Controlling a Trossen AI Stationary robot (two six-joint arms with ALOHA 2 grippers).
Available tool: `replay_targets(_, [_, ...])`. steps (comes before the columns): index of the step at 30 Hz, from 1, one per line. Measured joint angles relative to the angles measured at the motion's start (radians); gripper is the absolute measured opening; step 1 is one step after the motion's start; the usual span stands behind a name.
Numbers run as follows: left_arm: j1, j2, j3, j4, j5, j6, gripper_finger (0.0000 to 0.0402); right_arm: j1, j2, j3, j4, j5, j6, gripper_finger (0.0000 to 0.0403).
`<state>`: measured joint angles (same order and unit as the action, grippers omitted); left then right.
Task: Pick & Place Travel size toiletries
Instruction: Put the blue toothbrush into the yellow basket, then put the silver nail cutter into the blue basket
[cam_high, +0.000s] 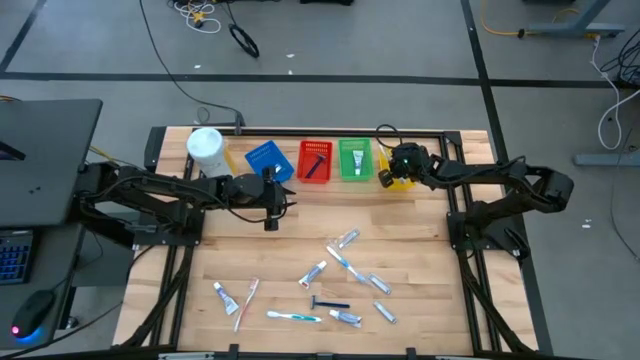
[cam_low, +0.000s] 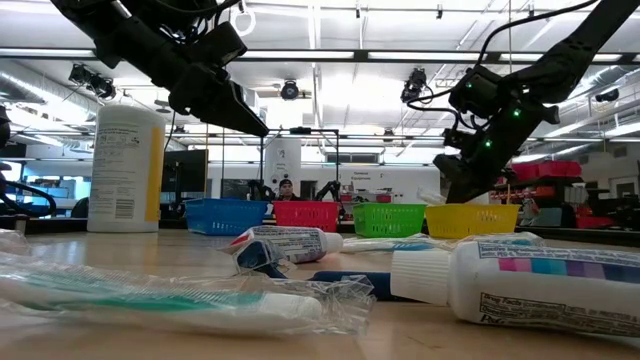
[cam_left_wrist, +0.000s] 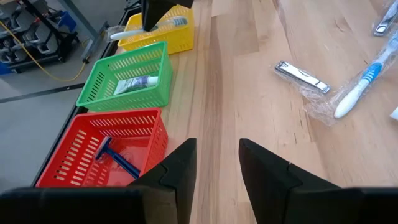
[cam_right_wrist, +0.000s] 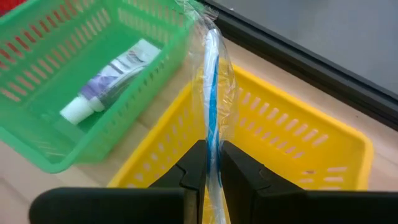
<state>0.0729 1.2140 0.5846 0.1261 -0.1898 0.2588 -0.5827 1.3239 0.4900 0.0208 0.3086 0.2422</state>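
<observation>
My right gripper hangs over the yellow basket at the 12 o'clock edge of the tabletop, fingers clamped on a wrapped toothbrush. To finish this step well, I judge that I should lower the brush until most of its length is inside the basket walls, keep it pointed along the basket's long axis, and only then part the fingers; the loose wrapper could cling to a pad, so a slow straight lift afterwards is advisable. The brush is slim, white with a blue stripe, sealed in clear crinkled film that extends past my fingertips toward the green basket, where a small toothpaste tube lies. My left gripper waits above the tabletop just at the 6 o'clock side of the red basket, fingers apart and holding nothing; a dark blue razor rests in that basket. The remaining toiletries, tubes, brushes and one razor, lie scattered toward the 6 o'clock half of the tabletop, well apart from the baskets.
</observation>
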Motion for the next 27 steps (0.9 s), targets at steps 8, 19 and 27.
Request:
replay_targets(8, [0.0, 0.0, 0.0, 0.0, 0.0, 0.0, 0.0128, 0.0, 0.0, 0.0, -0.047, 0.022, 0.058, 0.0047])
replay_targets(19, [0.0, 0.0, 0.0, 0.0, 0.0, 0.0, 0.0128, 0.003, 0.0, 0.0, -0.001, 0.023, 0.046, 0.0072])
replay_targets(27, [0.0, 0.0, 0.0, 0.0, 0.0, 0.0, 0.0128, 0.002, 0.0, 0.0, -0.013, 0.056, 0.093, 0.0175])
